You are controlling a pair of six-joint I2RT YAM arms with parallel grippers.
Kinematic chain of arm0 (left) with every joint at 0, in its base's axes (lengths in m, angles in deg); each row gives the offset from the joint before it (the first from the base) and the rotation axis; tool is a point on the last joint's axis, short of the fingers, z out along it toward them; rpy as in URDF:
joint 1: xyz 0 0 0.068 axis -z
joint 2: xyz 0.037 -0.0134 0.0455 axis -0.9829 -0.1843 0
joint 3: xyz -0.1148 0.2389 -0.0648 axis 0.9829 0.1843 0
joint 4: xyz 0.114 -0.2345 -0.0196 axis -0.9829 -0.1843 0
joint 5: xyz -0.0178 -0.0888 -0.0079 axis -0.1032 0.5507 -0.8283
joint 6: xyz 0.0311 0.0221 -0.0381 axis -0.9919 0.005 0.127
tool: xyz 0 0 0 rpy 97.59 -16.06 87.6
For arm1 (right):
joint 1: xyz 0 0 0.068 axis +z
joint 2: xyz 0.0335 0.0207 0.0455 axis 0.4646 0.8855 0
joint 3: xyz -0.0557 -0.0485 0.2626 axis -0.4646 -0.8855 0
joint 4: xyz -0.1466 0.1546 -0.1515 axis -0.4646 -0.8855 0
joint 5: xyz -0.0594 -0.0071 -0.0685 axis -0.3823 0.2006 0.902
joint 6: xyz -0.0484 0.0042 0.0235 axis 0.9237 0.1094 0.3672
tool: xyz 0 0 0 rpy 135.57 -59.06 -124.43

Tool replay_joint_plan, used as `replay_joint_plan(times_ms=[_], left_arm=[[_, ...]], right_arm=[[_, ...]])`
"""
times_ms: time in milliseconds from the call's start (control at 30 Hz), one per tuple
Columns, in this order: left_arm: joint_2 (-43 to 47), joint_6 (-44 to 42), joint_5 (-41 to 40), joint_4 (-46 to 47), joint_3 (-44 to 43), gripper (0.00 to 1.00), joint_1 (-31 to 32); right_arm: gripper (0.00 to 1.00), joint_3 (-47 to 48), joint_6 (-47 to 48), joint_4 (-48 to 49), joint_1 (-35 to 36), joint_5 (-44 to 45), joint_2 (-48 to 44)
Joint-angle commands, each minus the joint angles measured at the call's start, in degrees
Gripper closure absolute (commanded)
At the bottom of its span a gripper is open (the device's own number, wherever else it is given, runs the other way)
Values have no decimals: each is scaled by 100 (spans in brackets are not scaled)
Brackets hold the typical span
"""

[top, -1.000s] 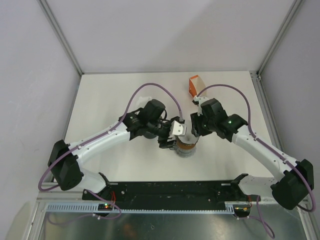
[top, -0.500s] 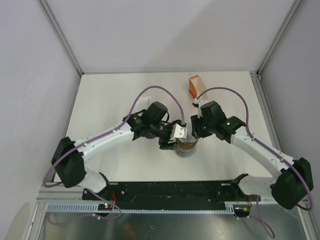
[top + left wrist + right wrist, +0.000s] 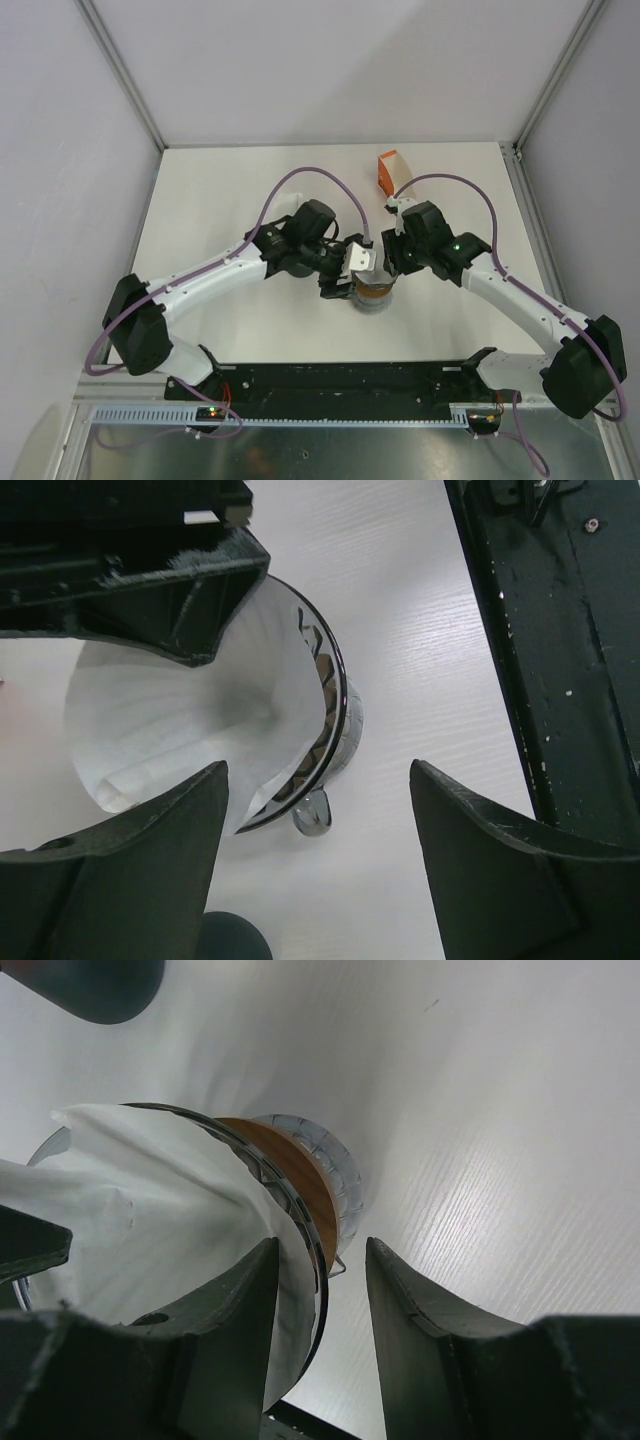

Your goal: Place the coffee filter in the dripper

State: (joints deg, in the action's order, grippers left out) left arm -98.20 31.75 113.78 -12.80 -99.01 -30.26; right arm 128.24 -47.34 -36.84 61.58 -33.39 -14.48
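Observation:
The glass dripper (image 3: 372, 296) with a wooden collar stands at mid-table between both arms. The white paper coffee filter (image 3: 170, 720) sits spread inside its cone (image 3: 150, 1220), its top edge rising above the rim. My left gripper (image 3: 318, 780) is open, its fingers wide apart over the dripper's near rim (image 3: 338, 695) and small handle, holding nothing. My right gripper (image 3: 320, 1250) is open and straddles the far rim: one finger rests inside on the filter paper, the other hangs outside beside the wooden collar (image 3: 300, 1185). In the top view the gripper bodies hide most of the dripper.
An orange and white box (image 3: 389, 172) stands at the back right of the table. The black base rail (image 3: 350, 380) runs along the near edge, close to the dripper in the left wrist view (image 3: 560, 630). Purple cables arch over both arms.
The left arm has stayed almost in place over the dripper, and its jaws have widened slightly. The right gripper has barely moved.

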Motion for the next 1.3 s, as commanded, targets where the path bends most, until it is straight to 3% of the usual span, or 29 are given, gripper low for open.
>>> replay_joint_plan(times_ms=[0, 300, 433, 533, 867, 1267], left_arm=[[204, 328, 286, -16, -385, 22, 19], [417, 332, 343, -102, -336, 22, -130], [485, 48, 103, -96, -115, 37, -187], [473, -52, 16, -100, -6, 41, -192], [199, -144, -9, -100, -66, 40, -195], [146, -105, -48, -96, -161, 40, -189]], right_arm=[[55, -13, 101, 126, -36, 33, -118], [55, -7, 116, 169, -34, -53, -212], [55, -9, 155, 191, -33, -149, -278], [55, -9, 158, 209, -42, -159, -295], [53, -2, 177, 253, -45, -320, -357], [42, 102, 169, 571, -239, -744, -602]])
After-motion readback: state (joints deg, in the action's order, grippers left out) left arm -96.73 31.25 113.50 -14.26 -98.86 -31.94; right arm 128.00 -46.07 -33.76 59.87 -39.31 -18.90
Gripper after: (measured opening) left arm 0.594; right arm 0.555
